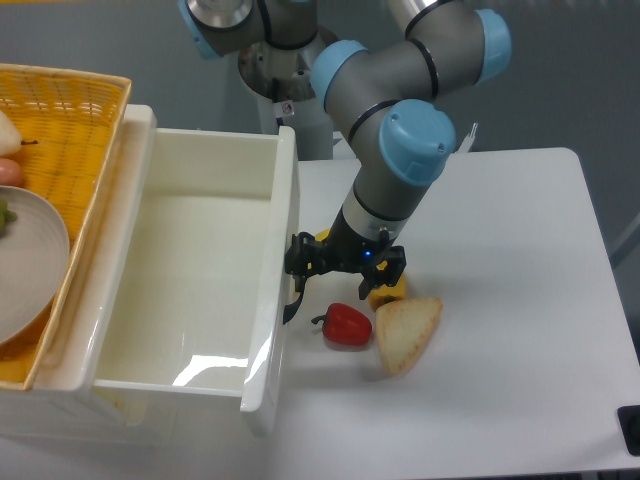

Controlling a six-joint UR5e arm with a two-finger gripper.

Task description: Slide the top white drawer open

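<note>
The top white drawer (190, 290) stands pulled far out of the cabinet toward the right, and its glossy inside is empty. Its front panel (278, 280) faces the table. My gripper (299, 256) is pressed up against that panel. Its black fingers (297, 244) are wide open. The lower drawer is hidden under the open one.
A yellow wicker basket (70, 120) sits on the cabinet at the left, holding a grey plate (25, 265) and some fruit. Just right of the drawer front lie a red pepper (347, 325), a yellow object (388, 292) and a bread slice (407, 332). The arm's base (285, 70) stands behind.
</note>
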